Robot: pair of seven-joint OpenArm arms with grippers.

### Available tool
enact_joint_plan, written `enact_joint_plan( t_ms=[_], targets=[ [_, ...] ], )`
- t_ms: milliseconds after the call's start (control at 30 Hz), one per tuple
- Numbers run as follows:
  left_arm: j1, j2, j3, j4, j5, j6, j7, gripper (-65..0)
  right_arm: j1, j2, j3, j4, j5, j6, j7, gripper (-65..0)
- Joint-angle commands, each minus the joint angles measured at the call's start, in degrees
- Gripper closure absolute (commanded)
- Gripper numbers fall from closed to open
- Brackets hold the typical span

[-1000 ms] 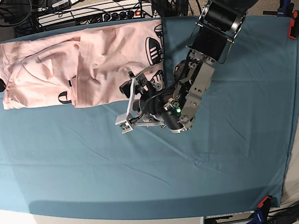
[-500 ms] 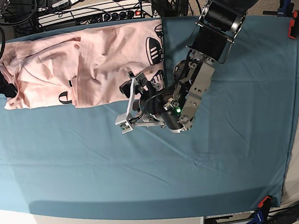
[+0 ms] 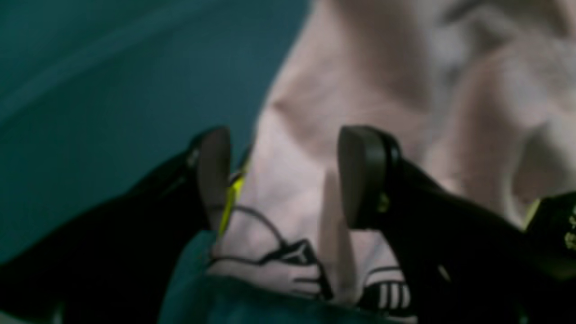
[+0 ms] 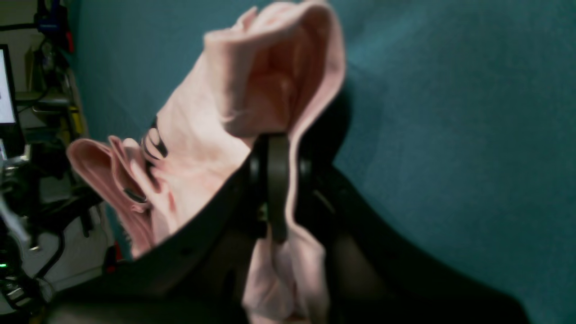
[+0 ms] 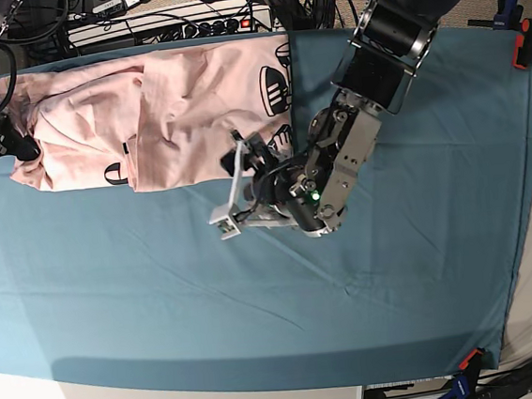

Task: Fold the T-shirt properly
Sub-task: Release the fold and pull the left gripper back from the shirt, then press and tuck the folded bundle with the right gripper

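A robotics lab: a power strip (image 5: 188, 25) with cables at 12 o'clock, clamps (image 5: 521, 43) holding the teal cloth (image 5: 256, 295).

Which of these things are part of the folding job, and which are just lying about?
Part of the job:
- T-shirt, pink, bunched at the table's far edge
- right gripper, shut on the T-shirt's end
- left gripper, open over its printed end

Just lying about:
- teal cloth covering the table
- power strip and cables behind
- clamps at the edges

T-shirt (image 5: 145, 117) on the table cloth (image 5: 421, 241) at its far edge, cables (image 5: 164, 16) behind
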Motion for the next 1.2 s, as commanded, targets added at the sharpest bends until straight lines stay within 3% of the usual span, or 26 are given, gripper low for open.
enact_joint_plan(
  t_ms=[0, 67, 200, 467, 567, 700, 867, 1000, 1167],
  targets=[
    [-1.95, 0.15, -0.52, 0.98, -0.57, 0.90, -0.98, -38.6, -0.13, 0.66, -0.15, 0.31, 4.72, -0.49, -1.15, 0.0],
    [-2.49, -0.98, -1.53, 0.98, -0.63, 1.03, -1.03, -38.0, -0.83, 0.63, -0.15, 1.66, 8.35, -0.49, -1.15, 0.0],
    [-2.91, -4.20, -5.42, 0.98, -1.51, 1.05, -0.96, -36.0, -3.48, 0.24, -0.15, 8.81, 9.71, -0.49, -1.15, 0.0],
    [-2.91, -11.56, -16.81, 0.98, -7.87, 0.76, -0.83, -36.0, -13.81, -2.89, -0.20, 35.32, 9.71, -0.49, -1.15, 0.0],
    [-2.91, -14.19, -19.52, 0.98, -8.52, 0.61, -0.85, -36.0, -16.92, -7.10, -0.24, 48.02, 9.71, -0.49, -1.15, 0.0],
    [-2.62, -17.53, -20.65, 0.98, -8.57, 0.61, -0.90, -36.0, -20.00, -15.30, -0.79, 63.06, 9.71, -0.49, -1.15, 0.0],
    [-2.08, -19.56, -20.63, 0.98, -8.57, 0.63, -0.92, -36.0, -21.86, -25.55, -6.60, 71.25, 9.27, -0.49, -1.15, 0.0],
    [-1.95, -19.54, -20.63, 0.98, -8.63, 0.63, -0.94, -36.0, -21.57, -31.32, -14.23, 71.58, 2.43, -0.49, -1.15, 0.0],
    [-1.95, -19.56, -20.63, 0.98, -8.63, 0.61, -0.92, -36.0, -18.43, -34.32, -22.16, 71.58, -10.21, -0.49, -1.15, 0.0]
  ],
)
